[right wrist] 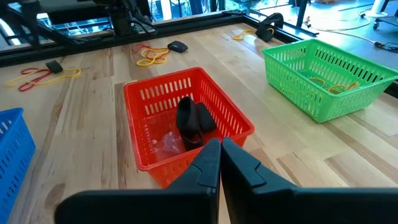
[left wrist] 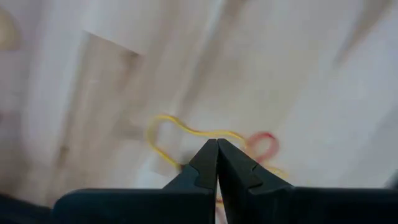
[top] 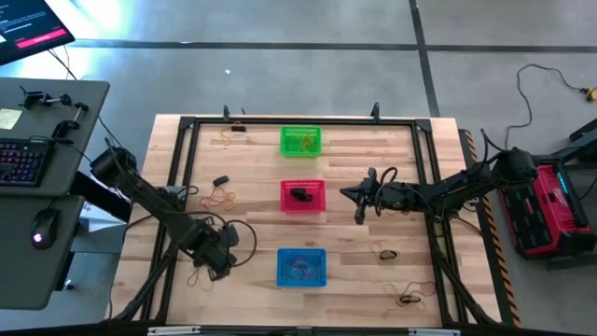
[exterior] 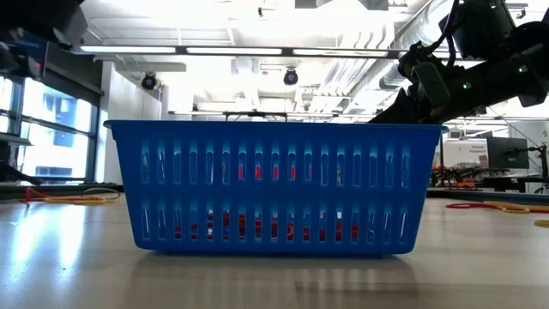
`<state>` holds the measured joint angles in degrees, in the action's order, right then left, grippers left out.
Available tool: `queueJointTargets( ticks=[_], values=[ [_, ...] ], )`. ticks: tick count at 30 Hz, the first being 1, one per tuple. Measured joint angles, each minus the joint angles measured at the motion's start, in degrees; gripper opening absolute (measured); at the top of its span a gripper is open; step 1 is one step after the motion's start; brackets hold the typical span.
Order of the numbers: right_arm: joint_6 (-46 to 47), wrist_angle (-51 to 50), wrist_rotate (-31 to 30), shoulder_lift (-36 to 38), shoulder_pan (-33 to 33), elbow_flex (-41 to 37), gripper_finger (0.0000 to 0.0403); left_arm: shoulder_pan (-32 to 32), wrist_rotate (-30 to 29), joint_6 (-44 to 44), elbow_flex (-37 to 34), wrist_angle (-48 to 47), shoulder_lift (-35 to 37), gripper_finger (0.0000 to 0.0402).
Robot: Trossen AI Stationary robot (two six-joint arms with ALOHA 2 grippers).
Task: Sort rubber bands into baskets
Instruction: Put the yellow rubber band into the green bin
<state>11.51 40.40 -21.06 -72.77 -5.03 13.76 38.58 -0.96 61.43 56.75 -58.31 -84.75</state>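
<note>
Left end effector (left wrist: 217,144) lowered (closed), over yellow band (left wrist: 180,132)

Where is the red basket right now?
In the high view, the red basket sits mid-table between the green basket and the blue basket, just left of the right gripper.

A robotics lab in an open-plan industrial space — two dark arms work over a framed wooden table (top: 252,168) set on a grey concrete floor (top: 280,75). A desk with a backlit keyboard (top: 20,161), mouse (top: 39,235) and monitor (top: 33,26) stands alongside — overhead, strip lights (exterior: 257,50) and exposed ceiling ducts.
</note>
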Motion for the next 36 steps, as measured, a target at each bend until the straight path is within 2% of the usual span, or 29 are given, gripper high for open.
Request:
queueJointTargets(
  ticks=[4, 15, 21, 28, 36],
  values=[
    [0.0, 0.0, 0.0, 0.0, 0.0, 0.0, 0.0000, 0.1, 2.3, 0.9, 0.0, 3.6, -2.2, 0.0024],
    [-0.6, -0.3, 0.0, 0.0, 0.0, 0.0, 0.0000, 0.1, 5.4, 5.5, 0.0, 4.4, -12.2, 0.0091],
    [-1.5, -0.3, 0.0, 0.0, 0.0, 0.0, 0.0000, 1.3, 6.7, 7.2, 0.1, 9.4, -16.0, 0.0095],
    [-1.5, -0.5, 0.0, 0.0, 0.0, 0.0, 0.0000, 1.5, 9.3, 12.1, 0.1, 9.7, -16.2, 0.0092],
    [-1.5, -0.5, 0.0, 0.0, 0.0, 0.0, 0.0000, 1.7, 11.4, 13.4, 0.1, 8.6, -16.3, 0.0092]
  ],
)
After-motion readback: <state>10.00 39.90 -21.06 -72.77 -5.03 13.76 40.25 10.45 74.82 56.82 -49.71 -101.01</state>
